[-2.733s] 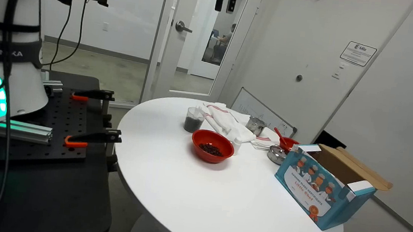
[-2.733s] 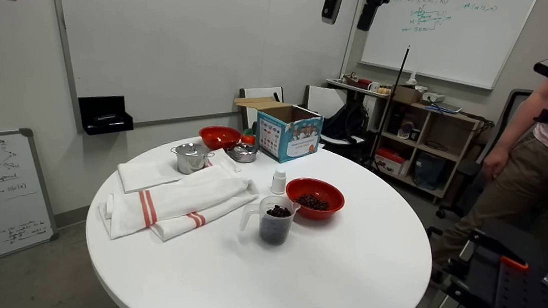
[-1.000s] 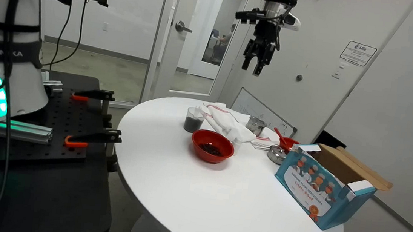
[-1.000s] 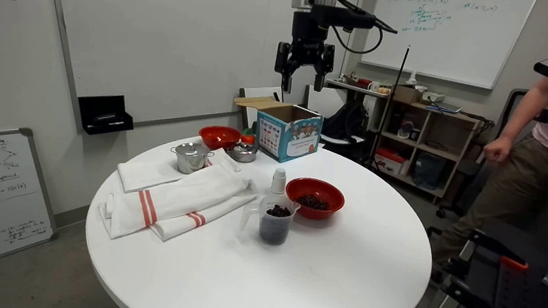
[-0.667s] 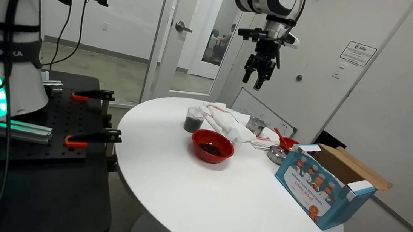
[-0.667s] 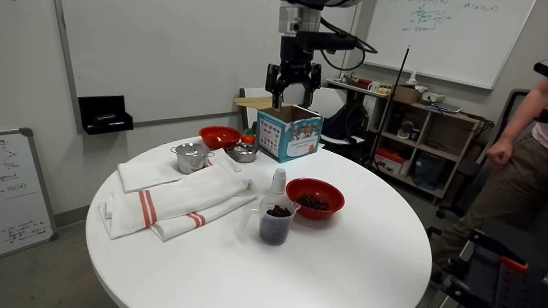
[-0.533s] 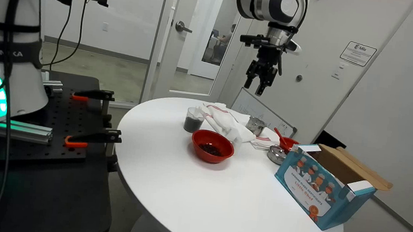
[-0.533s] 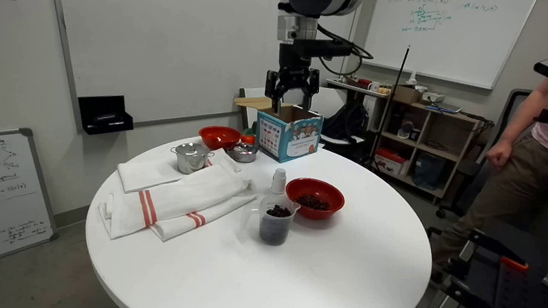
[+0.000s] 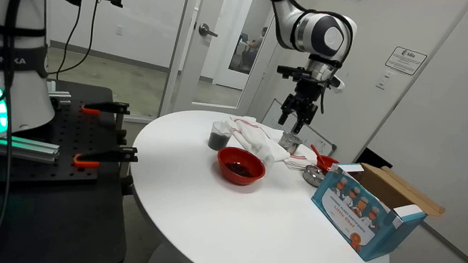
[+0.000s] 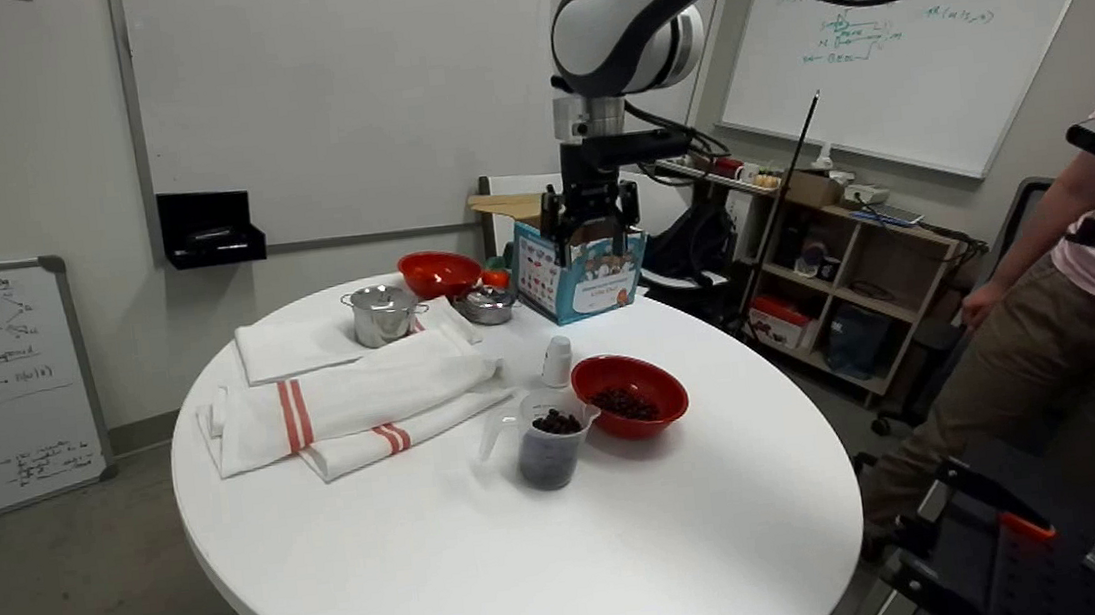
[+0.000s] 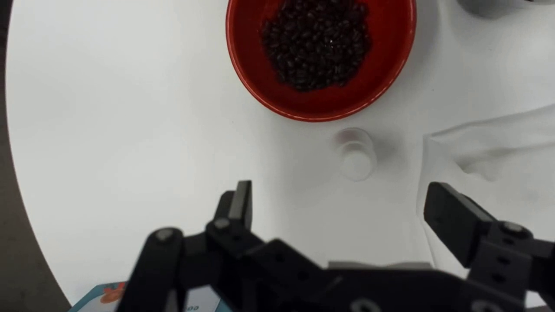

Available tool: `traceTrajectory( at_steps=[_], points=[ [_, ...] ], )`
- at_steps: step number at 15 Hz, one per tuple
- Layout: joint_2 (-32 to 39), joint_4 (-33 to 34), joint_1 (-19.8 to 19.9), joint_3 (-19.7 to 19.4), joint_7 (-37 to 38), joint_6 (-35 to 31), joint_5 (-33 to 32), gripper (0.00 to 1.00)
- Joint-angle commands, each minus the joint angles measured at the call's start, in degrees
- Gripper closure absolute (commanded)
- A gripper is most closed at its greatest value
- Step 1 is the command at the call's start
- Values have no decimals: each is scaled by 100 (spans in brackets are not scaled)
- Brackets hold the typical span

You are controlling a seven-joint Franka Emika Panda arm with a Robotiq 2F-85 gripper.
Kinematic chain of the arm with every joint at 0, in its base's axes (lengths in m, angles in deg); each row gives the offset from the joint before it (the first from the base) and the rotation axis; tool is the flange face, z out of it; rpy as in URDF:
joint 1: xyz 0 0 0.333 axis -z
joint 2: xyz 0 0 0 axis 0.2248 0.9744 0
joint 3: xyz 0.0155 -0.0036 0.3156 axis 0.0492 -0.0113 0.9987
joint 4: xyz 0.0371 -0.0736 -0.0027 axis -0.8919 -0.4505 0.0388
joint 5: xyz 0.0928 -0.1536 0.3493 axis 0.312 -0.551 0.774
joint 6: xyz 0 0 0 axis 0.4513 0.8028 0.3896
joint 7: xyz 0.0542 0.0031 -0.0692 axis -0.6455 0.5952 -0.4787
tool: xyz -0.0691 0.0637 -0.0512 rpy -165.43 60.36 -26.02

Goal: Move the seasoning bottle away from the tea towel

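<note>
The seasoning bottle is small and white and stands upright on the table, beside a red bowl. It shows in an exterior view (image 10: 557,362) and from above in the wrist view (image 11: 357,164). The white tea towel (image 10: 356,406) with red stripes lies folded near it; its edge also shows in the wrist view (image 11: 498,173), with a small gap to the bottle. My gripper is open and empty in the air above the table, in both exterior views (image 9: 289,126) (image 10: 591,251). In the wrist view (image 11: 340,190) the bottle appears ahead of the fingertips, between their lines.
The red bowl (image 11: 243,73) of dark beans is close beside the bottle. A clear measuring cup (image 10: 549,453) with dark contents stands near both. A steel pot (image 10: 383,318), a steel lidded pan (image 10: 487,305), another red bowl (image 10: 439,273) and an open blue box (image 9: 351,211) stand farther off.
The arm has come into view from above and my gripper has moved down toward the table, staying open. The bottle, towel and other table objects have not moved.
</note>
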Motion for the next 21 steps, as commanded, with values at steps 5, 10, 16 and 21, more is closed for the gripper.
traceTrajectory(
  at_steps=[5,10,16,21],
  points=[
    [170,77,-72,-134,-68,54,81,0],
    [299,211,-77,-103,-104,55,110,0],
    [1119,1250,-119,-149,-27,330,96,0],
    [1778,2080,-121,-204,-42,789,87,0]
  ],
)
